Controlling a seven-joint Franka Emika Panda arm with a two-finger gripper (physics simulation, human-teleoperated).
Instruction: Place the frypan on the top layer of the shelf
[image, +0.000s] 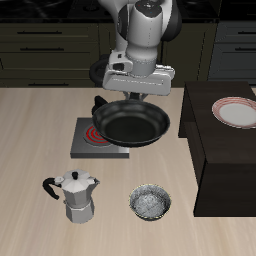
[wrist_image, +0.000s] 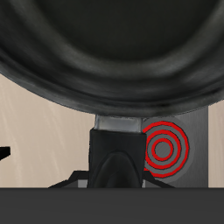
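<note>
now the frypan (image: 131, 124) hangs lifted above the burner plate (image: 97, 138), its handle clamped in the closed pincer (image: 131, 88). the shelf (image: 226, 150) sits at about three o'clock from it. to do this well, keep the pan level, carry it high enough to clear the shelf's edge, and avoid the plate (image: 238, 112) there. the handle is mostly hidden, and the fingertips can't be made out.

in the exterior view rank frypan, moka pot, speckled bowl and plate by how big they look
1. frypan, though lifted nearer the camera
2. moka pot
3. plate and speckled bowl look alike; the plate is partly cut off, so unranked
</note>
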